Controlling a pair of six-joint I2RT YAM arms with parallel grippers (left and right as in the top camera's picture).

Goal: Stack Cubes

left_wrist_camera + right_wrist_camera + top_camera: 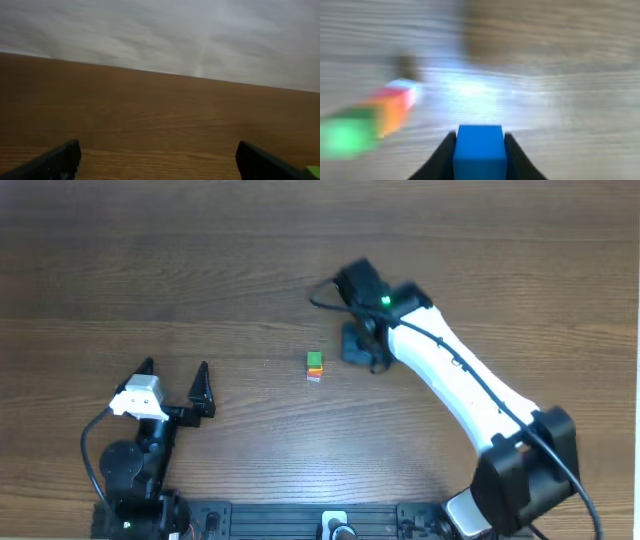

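Note:
A small stack of cubes (pixel 315 366) stands near the middle of the wooden table, green on top with orange and red below; in the right wrist view the stack (pixel 365 117) appears blurred, with green nearest the camera. My right gripper (pixel 362 350) hangs just right of that stack and is shut on a blue cube (pixel 479 150), which sits between its two fingers. My left gripper (pixel 177 376) rests at the front left, open with nothing between its fingers (pixel 55 162), far from the cubes.
The wooden table (pixel 150 270) stretches bare to the back and to both sides. A black cable (pixel 322 295) loops off the right wrist. The arm bases stand along the front edge.

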